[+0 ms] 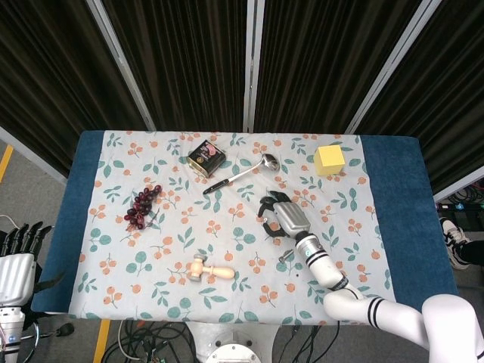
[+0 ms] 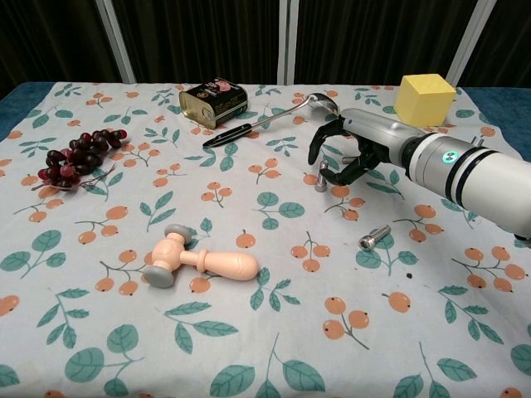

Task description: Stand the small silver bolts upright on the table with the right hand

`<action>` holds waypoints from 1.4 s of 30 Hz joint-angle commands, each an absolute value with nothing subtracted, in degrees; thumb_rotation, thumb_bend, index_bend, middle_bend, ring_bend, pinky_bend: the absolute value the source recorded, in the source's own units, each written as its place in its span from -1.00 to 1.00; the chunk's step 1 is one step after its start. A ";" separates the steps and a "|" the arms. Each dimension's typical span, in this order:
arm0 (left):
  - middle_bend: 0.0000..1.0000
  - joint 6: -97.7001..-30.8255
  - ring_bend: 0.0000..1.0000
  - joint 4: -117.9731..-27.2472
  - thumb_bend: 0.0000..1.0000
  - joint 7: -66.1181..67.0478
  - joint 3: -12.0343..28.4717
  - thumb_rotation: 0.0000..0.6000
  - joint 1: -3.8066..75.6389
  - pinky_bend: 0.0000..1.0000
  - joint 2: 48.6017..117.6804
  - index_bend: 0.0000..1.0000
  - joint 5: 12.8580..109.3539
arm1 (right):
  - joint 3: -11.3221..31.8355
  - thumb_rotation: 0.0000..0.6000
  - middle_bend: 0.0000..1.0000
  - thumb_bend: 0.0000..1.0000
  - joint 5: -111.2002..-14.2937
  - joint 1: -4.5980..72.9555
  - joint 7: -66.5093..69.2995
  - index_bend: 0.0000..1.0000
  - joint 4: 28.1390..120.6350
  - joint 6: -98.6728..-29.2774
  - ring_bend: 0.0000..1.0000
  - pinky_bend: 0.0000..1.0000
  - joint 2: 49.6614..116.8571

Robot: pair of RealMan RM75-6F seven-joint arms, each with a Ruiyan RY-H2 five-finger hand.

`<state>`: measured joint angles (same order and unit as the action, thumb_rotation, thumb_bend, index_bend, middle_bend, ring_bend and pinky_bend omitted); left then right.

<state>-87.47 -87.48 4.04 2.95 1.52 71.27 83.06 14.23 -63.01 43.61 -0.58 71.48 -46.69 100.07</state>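
One small silver bolt [image 2: 320,177] stands upright on the patterned cloth, right of centre in the chest view. My right hand [image 2: 348,153] hovers just above and to the right of it, fingers curved and spread around its top, holding nothing that I can see. A second silver bolt [image 2: 374,238] lies on its side nearer the front, also seen as bolt [image 1: 285,257] in the head view, below my right hand [image 1: 283,217]. My left hand [image 1: 17,261] hangs off the table at the far left, fingers straight and apart, empty.
A dark tin [image 2: 213,101] and a metal ladle [image 2: 265,120] lie behind the hand. A yellow cube [image 2: 425,99] sits at the back right, grapes [image 2: 79,153] at the left, and a wooden toy hammer [image 2: 203,259] front centre.
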 commanded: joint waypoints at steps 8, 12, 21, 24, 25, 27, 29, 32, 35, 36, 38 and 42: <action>-0.86 -87.90 -1.00 -87.43 -1.00 3.75 2.99 1.00 1.28 -1.00 71.09 -0.74 83.10 | 13.60 1.00 -0.63 -0.28 -66.21 43.25 -4.13 -0.32 74.48 -49.90 -1.00 -1.00 95.84; -0.86 -88.19 -1.00 -87.47 -1.00 3.80 2.99 1.00 1.14 -1.00 71.05 -0.74 83.20 | 14.23 1.00 -0.63 -0.35 -63.60 44.24 -9.73 -0.32 74.85 -48.93 -1.00 -1.00 92.41; -0.86 -88.37 -1.00 -88.30 -1.00 4.76 3.03 1.00 1.03 -1.00 70.77 -0.74 83.12 | 13.41 1.00 -0.62 -0.43 -57.45 48.81 -22.25 -0.24 67.91 -45.89 -1.00 -1.00 94.53; -0.86 -88.34 -1.00 -88.51 -1.00 4.96 3.00 1.00 0.95 -1.00 70.69 -0.74 82.97 | 13.13 1.00 -0.62 -0.43 -55.75 50.02 -24.31 -0.20 65.11 -44.89 -1.00 -1.00 96.65; -0.86 -88.29 -1.00 -88.55 -1.00 5.00 2.99 1.00 0.94 -1.00 70.68 -0.74 82.91 | 13.02 1.00 -0.62 -0.43 -55.40 50.34 -24.76 -0.20 64.33 -44.66 -1.00 -1.00 97.29; -0.86 -88.22 -1.00 -88.58 -1.00 5.02 2.99 1.00 0.91 -1.00 70.69 -0.74 82.79 | 12.88 1.00 -0.62 -0.43 -54.97 50.79 -25.32 -0.19 63.00 -44.47 -1.00 -1.00 98.47; -0.86 -88.15 -1.00 -88.59 -1.00 4.98 2.97 1.00 0.84 -1.00 70.71 -0.74 82.61 | 12.71 1.00 -0.62 -0.43 -54.63 51.14 -25.56 -0.18 61.67 -44.21 -1.00 -1.00 99.73; -0.86 -88.17 -1.00 -88.46 -1.00 4.80 2.97 1.00 0.74 -1.00 70.70 -0.74 82.50 | 12.55 1.00 -0.62 -0.43 -54.40 51.37 -25.51 -0.16 60.26 -44.03 -1.00 -1.00 100.98; -0.86 -88.19 -1.00 -88.27 -1.00 4.55 2.98 1.00 0.66 -1.00 70.78 -0.74 82.44 | 12.34 1.00 -0.62 -0.43 -54.57 51.51 -25.83 -0.14 59.12 -44.33 -1.00 -1.00 101.74; -0.86 -88.18 -1.00 -88.18 -1.00 4.49 2.96 1.00 0.65 -1.00 70.83 -0.74 82.45 | 12.34 1.00 -0.62 -0.43 -54.56 51.53 -25.87 -0.13 58.79 -44.45 -1.00 -1.00 101.98; -0.86 -88.18 -1.00 -88.04 -1.00 4.37 2.93 1.00 0.63 -1.00 70.90 -0.74 82.50 | 12.31 1.00 -0.62 -0.43 -54.52 51.57 -26.07 -0.12 58.34 -44.55 -1.00 -1.00 102.28; -0.86 -88.24 -1.00 -87.77 -1.00 4.05 2.96 1.00 0.54 -1.00 71.05 -0.74 82.45 | 12.10 1.00 -0.61 -0.43 -54.93 51.73 -26.44 -0.10 57.63 -44.79 -1.00 -1.00 102.91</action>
<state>-88.23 -87.79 4.07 2.96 0.56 71.04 82.46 12.14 -54.89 51.72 -26.40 57.66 -44.74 102.88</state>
